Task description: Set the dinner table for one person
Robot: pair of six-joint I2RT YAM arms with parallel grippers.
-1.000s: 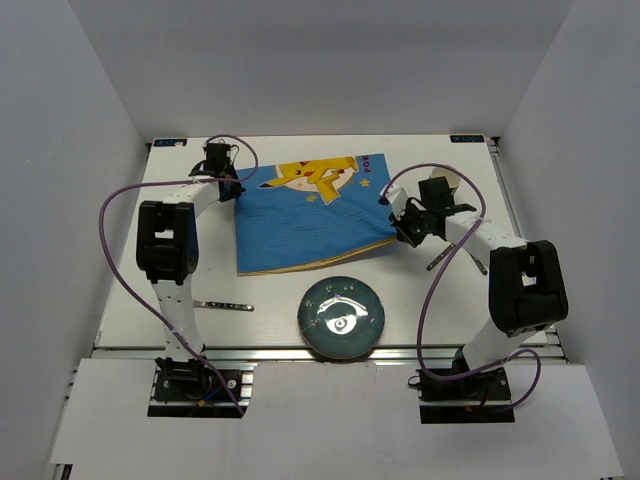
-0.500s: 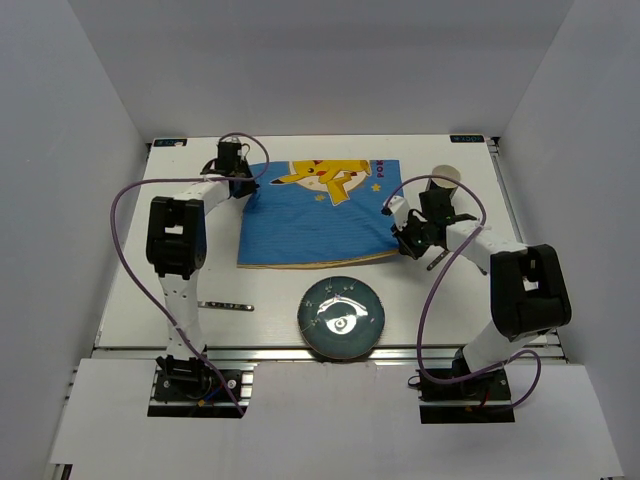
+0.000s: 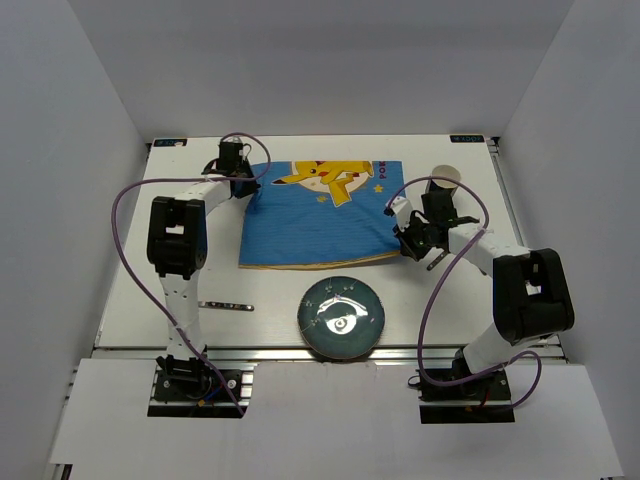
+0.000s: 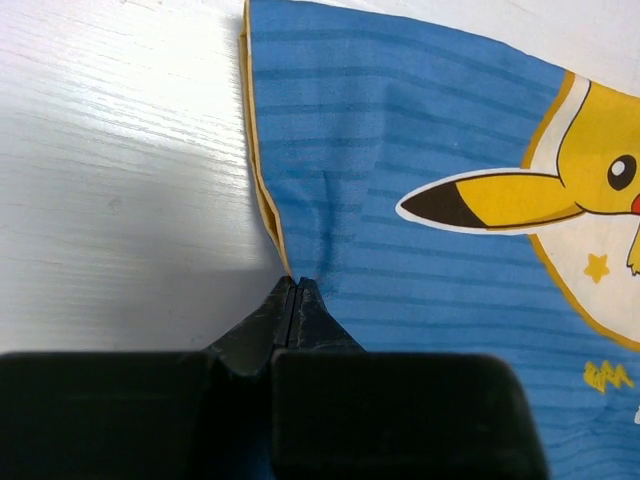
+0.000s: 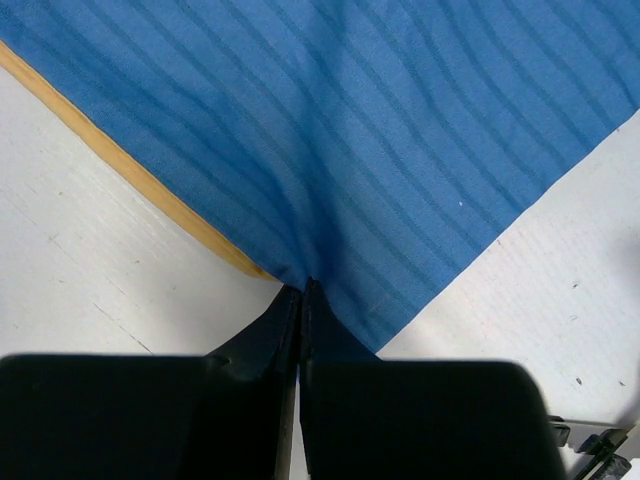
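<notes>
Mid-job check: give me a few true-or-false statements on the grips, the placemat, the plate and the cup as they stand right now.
1. The left gripper and the right gripper are each shut on the edge of the placemat. True.
2. The plate sits on the placemat. False: it rests on the bare dinner table, nearer the arm bases.
3. The cup stands off the placemat, by its far right corner. True.
4. The placemat lies print side down. False: its yellow figure faces up.
</notes>
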